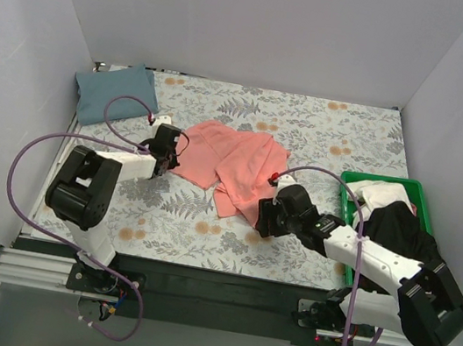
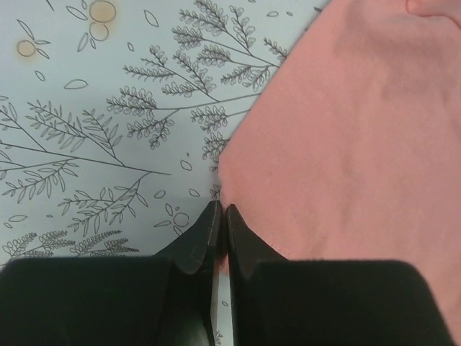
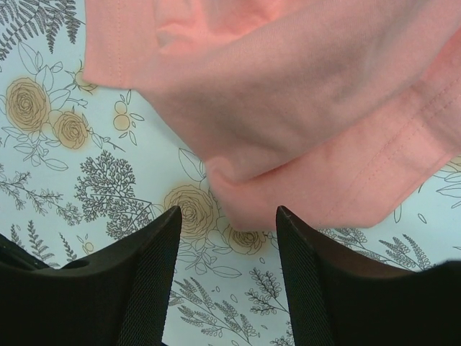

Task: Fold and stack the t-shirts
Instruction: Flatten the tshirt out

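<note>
Left gripper (image 2: 220, 213) pinches shut on the soft coral-pink cotton t-shirt (image 2: 346, 144) at its edge; right gripper (image 3: 227, 210) gapes, hem just ahead.

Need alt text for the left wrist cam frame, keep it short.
The left gripper, jaws shut, sits right at the edge of a pink t-shirt that fills the right side of the view; whether fabric is pinched can't be told. The shirt lies on a pale floral cloth printed with leaves and flowers.
</note>
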